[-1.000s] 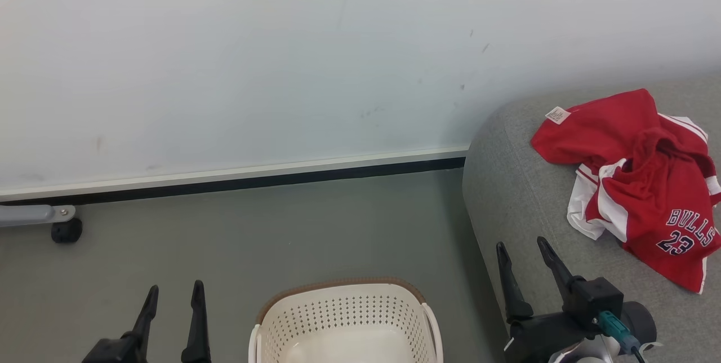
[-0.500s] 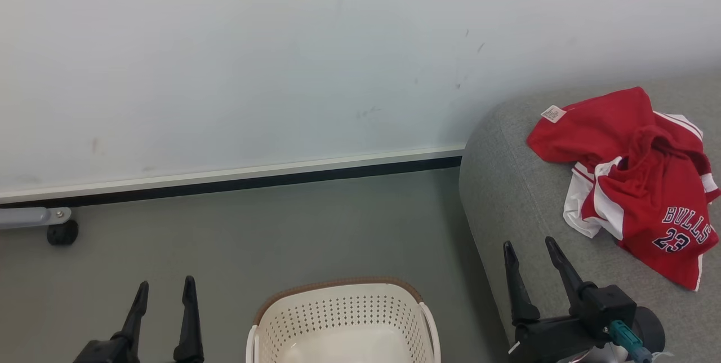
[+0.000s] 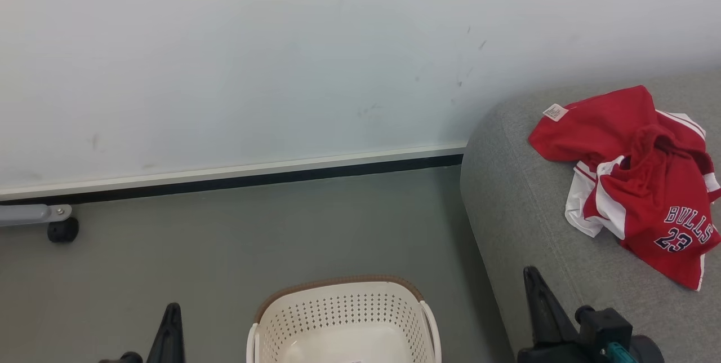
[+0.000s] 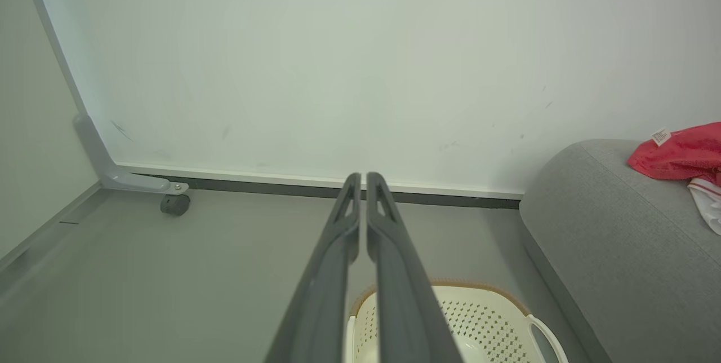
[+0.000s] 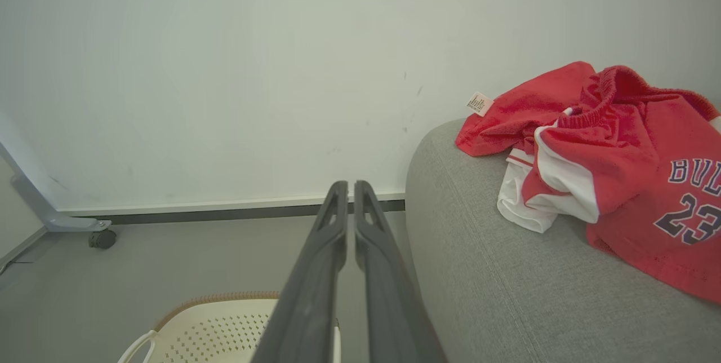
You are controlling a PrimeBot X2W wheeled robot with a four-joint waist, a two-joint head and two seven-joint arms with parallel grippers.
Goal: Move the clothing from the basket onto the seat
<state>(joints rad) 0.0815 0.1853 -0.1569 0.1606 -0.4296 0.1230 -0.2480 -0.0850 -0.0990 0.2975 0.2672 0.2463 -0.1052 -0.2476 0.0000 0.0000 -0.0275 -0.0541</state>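
**Finishing up: both pincers closed and empty, clothing on the seat**

The left pincer [image 4: 363,178] was closed, its two long dark fingers drawn together with only a thin slit between them and nothing caught there. The right pincer [image 5: 350,185] stood the same way, closed on nothing. Both sat low, fingers pointing toward the wall [image 3: 281,58].

Judged from this, the transfer looked done and the step in hand was a retreat to rest. To do it well, each arm should come straight back without brushing what lay beside it. The left pincer needed to stay clear of the brown rim of the basket [image 3: 338,309] at its 3 o'clock. The right pincer hung over the rounded edge of the seat [image 3: 524,199] and needed to lift off the grey fabric rather than drag along it. One check was worth making first. The head view showed only the far part of the basket's bottom, which looked bare, so the near part could not be vouched for.

The clothing [image 3: 636,171] lay in a crumpled red and white heap on the seat, at about 1 o'clock from the right pincer and well apart from it. The jersey [image 3: 679,228] with its dark number faced up on the near side, and a white tag [image 3: 555,111] stuck out at the far corner. From the left pincer the heap lay at about 2 o'clock, beyond the basket, which stood on the floor [image 3: 253,233] just beside the seat.
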